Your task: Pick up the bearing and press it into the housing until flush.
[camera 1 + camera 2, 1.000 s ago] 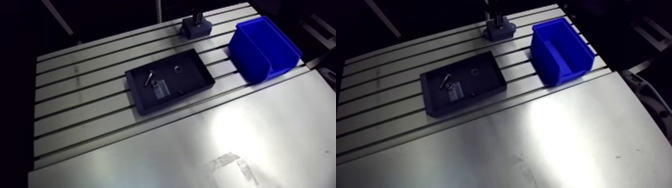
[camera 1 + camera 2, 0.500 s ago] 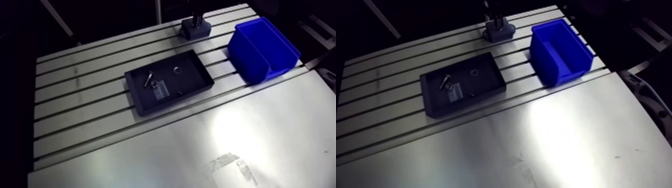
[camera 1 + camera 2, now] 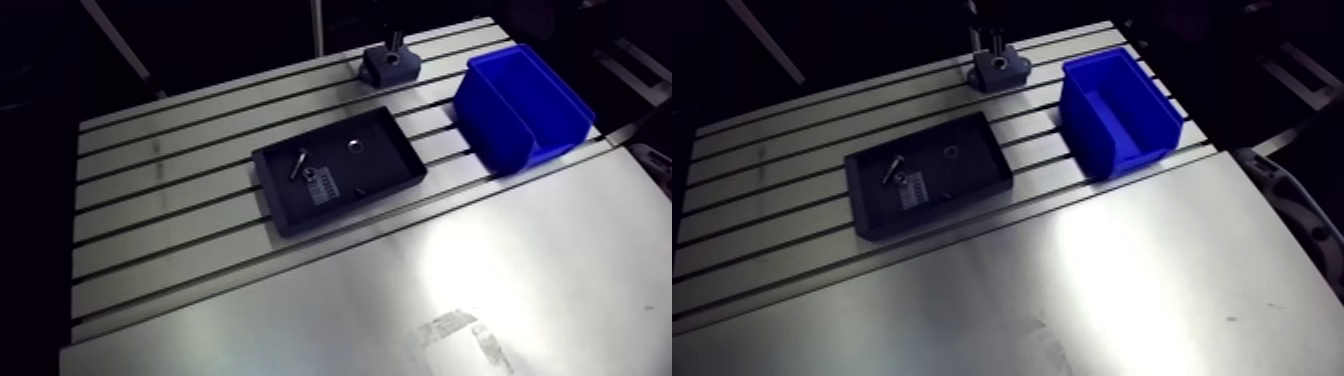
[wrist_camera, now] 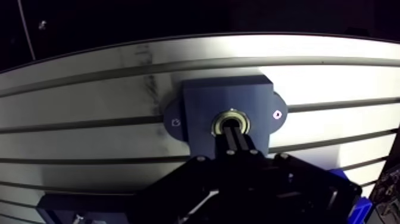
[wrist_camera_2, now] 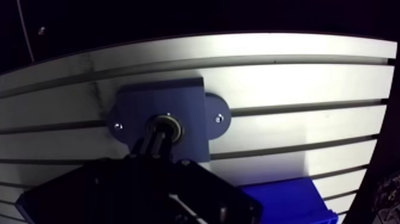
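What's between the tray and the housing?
Only bare slotted table lies between the tray and the housing. The arm view shows it.

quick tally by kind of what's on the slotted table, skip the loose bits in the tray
Blue plastic open-top bin: 1
Black shallow rectangular tray: 1
Grey-blue block housing: 1
Metal ring bearing, sitting in the housing's bore: 1
Total: 4
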Controlling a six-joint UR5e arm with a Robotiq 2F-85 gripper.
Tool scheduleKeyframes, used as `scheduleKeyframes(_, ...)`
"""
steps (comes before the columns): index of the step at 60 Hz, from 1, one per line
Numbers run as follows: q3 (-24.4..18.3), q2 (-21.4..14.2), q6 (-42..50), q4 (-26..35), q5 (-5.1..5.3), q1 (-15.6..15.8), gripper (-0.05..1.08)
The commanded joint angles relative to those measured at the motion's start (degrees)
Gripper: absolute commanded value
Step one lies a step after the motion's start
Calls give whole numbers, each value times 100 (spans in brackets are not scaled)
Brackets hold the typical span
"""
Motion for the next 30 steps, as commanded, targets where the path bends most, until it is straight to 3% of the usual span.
scheduleKeyframes(1,-19,-436,18,199,71,91,0)
scheduleKeyframes(9,-93,-761,52,587,77,93,0)
scheduleKeyframes(20,-256,-1261,98,1564,38,93,0)
scheduleKeyframes(30,-217,-1635,106,1766,55,93,0)
